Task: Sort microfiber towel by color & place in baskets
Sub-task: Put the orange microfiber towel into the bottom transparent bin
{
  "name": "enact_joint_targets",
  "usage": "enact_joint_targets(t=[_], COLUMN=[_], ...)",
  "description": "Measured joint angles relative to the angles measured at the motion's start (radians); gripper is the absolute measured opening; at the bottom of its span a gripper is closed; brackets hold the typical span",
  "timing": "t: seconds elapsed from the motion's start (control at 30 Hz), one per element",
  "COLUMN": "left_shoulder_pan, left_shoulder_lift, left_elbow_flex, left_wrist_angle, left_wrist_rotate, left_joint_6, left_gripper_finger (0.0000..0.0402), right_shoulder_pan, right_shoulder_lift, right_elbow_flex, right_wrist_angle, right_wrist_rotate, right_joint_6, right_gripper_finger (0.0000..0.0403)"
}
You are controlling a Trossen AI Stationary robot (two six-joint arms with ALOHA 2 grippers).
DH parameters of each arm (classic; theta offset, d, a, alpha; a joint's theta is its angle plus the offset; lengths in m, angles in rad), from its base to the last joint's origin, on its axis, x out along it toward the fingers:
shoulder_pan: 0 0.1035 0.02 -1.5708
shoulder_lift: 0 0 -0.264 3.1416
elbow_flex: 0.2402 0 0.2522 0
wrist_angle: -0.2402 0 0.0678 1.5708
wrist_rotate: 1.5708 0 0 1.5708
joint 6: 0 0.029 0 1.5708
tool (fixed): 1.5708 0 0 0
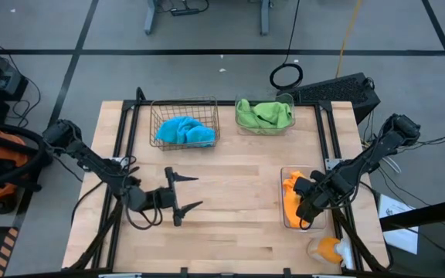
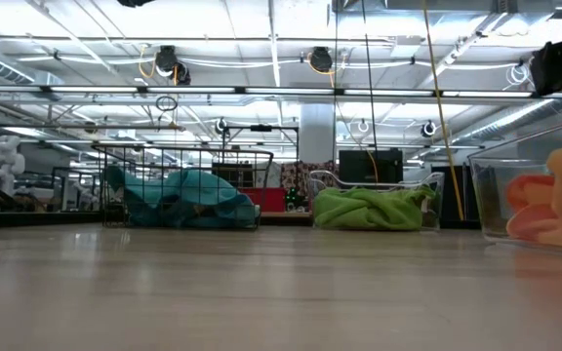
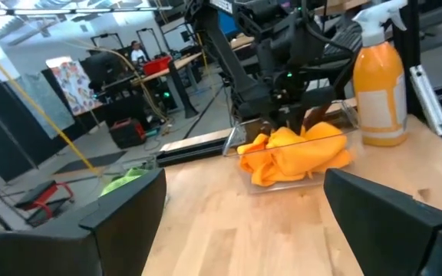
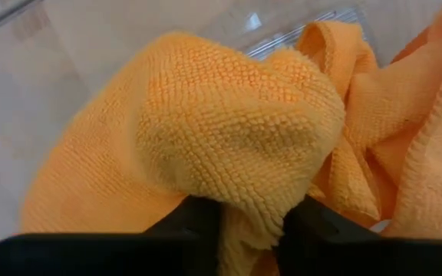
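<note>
Towels were all sorted when we looked: the blue towel [image 1: 184,131] lay in the wire basket [image 1: 185,104] at the far side of the counter [image 1: 238,201], the green towel [image 1: 264,114] sat in the clear bin [image 1: 286,99] just beside it, and the orange towel [image 1: 292,189] was bunched in the second clear bin [image 1: 297,224] near the right edge. Our right pincer [image 1: 309,202] was down in that bin, and the right wrist view showed its two dark fingers [image 4: 198,222] on either side of a fold of the orange towel [image 4: 236,130], with only a narrow gap between them and cloth in that gap, so we counted it as pinching the towel. Our left pincer [image 1: 182,193] hung over the bare middle of the counter, fingers [image 1: 188,178] spread wide, nothing between them. An orange spray bottle [image 1: 329,249] stood at the near right corner, just beside the orange bin.
</note>
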Motion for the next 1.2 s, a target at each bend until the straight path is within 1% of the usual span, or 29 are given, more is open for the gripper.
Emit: enact_joint_targets(t=[0.07, 0.2, 0.4, 0.53, 0.83, 1.07, 1.2], left_shoulder_pan=[0.007, 0.011, 0.011, 0.011, 0.011, 0.011, 0.011], left_shoulder_lift=[0.000, 0.000, 0.000, 0.000, 0.000, 0.000, 0.000], left_elbow_flex=[0.000, 0.000, 0.000, 0.000, 0.000, 0.000, 0.000], left_wrist_angle=[-0.001, -0.018, -0.020, -0.024, -0.053, -0.053, -0.053], left_wrist_rotate=[0.019, 0.023, 0.023, 0.023, 0.023, 0.023, 0.023], left_joint_6=[-0.006, -0.006, -0.007, -0.014, -0.032, -0.032, -0.032], left_gripper_finger=[0.0361, 0.0361, 0.0361, 0.0361, 0.0361, 0.0361, 0.0361], right_shoulder_pan=[0.000, 0.000, 0.000, 0.000, 0.000, 0.000, 0.000], right_shoulder_lift=[0.000, 0.000, 0.000, 0.000, 0.000, 0.000, 0.000], right_elbow_flex=[0.000, 0.006, 0.067, 0.120, 0.226, 0.235, 0.235], right_wrist_angle=[0.000, 0.003, -0.046, -0.113, -0.196, -0.201, -0.208], right_wrist_rotate=[0.000, 0.000, 0.000, 0.000, -0.002, -0.003, -0.003], right_joint_6=[0.000, -0.002, -0.006, -0.002, 0.014, 0.018, 0.013], right_gripper_finger=[0.0095, 0.0113, 0.0128, 0.0132, 0.0133, 0.0135, 0.0150])
